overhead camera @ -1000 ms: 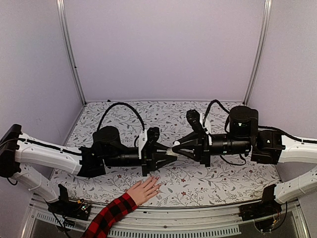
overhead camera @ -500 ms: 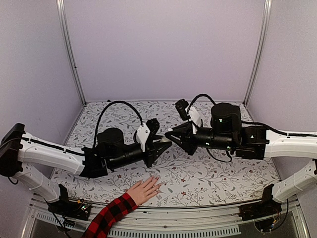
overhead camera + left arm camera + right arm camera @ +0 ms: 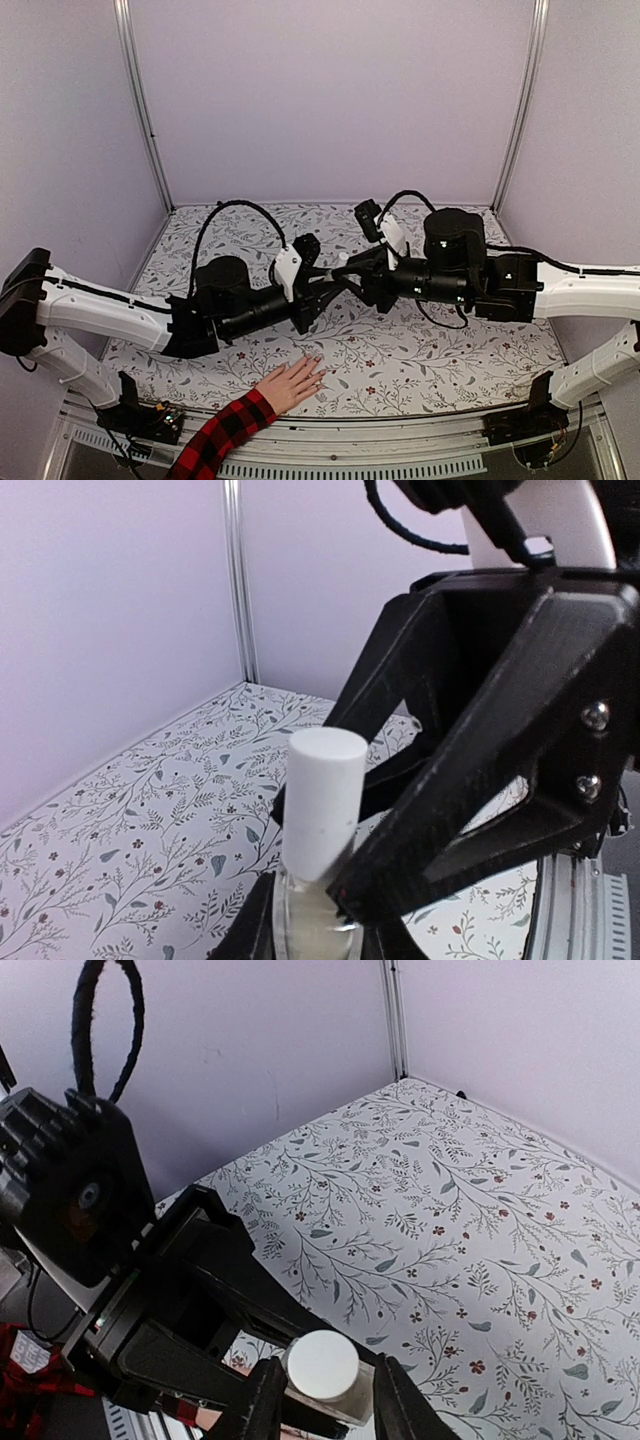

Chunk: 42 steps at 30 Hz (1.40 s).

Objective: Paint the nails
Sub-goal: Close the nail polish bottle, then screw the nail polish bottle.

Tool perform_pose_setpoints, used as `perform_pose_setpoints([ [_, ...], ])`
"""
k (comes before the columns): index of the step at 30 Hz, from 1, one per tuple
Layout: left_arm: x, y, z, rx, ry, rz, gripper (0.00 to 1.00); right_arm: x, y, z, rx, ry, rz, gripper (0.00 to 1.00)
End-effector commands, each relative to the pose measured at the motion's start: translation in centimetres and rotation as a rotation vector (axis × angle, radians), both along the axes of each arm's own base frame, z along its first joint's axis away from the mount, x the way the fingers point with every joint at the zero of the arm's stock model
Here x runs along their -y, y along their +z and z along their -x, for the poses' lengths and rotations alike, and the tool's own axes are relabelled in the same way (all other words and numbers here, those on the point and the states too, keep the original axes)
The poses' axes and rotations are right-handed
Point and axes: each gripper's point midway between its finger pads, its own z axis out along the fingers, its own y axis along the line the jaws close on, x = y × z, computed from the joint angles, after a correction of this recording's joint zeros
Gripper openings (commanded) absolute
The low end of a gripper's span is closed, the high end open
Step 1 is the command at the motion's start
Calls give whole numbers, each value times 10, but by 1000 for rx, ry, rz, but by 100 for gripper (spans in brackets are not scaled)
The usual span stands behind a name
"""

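Observation:
A small clear bottle [image 3: 310, 925] with a white cap [image 3: 322, 800] sits upright in my left gripper [image 3: 325, 285], which is shut on its glass body. My right gripper [image 3: 322, 1400] faces it tip to tip above mid-table. Its fingers [image 3: 262, 1400] stand on either side of the cap [image 3: 322, 1365], slightly open, with a small gap on the right side. A light-skinned hand [image 3: 292, 383] in a red-and-black plaid sleeve [image 3: 225, 435] lies flat at the near edge, below and in front of both grippers. Its nails [image 3: 317, 360] are tiny and pale at the fingertips.
The table [image 3: 450, 350] has a floral-print cover. Purple walls and metal corner posts [image 3: 140, 100] close it in on three sides. Black cables loop over both wrists [image 3: 240, 215].
Both grippers moved back, away from the hand. They were still together half a second ago. The right gripper has since opened a little and stayed around the white cap.

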Motion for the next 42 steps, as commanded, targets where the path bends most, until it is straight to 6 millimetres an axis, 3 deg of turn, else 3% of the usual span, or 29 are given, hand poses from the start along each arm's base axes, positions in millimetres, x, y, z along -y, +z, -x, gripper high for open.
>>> perform_pose_setpoints([
  [1,-12,41,3,28,-8,152,0,6,13,10,1,26,-20,41],
  [4,-17,42,7,26,-33,162,0,7,25,19,22,75,-66,60],
  [8,-17,41,17,27,-98,156,0,13,37,34,73,146,-99,73],
  [18,-9,49,62,51,-384,149,0,33,59,62,213,277,-97,84],
  [23,-5,52,84,45,-522,141,0,35,61,84,220,403,-68,91],
  [29,-2,54,111,43,-698,141,0,30,68,116,233,607,-70,86],
  [34,3,52,130,10,-837,134,0,28,76,133,246,725,-97,73],
  [42,10,50,138,-28,-927,137,0,18,71,146,224,828,-89,58],
])
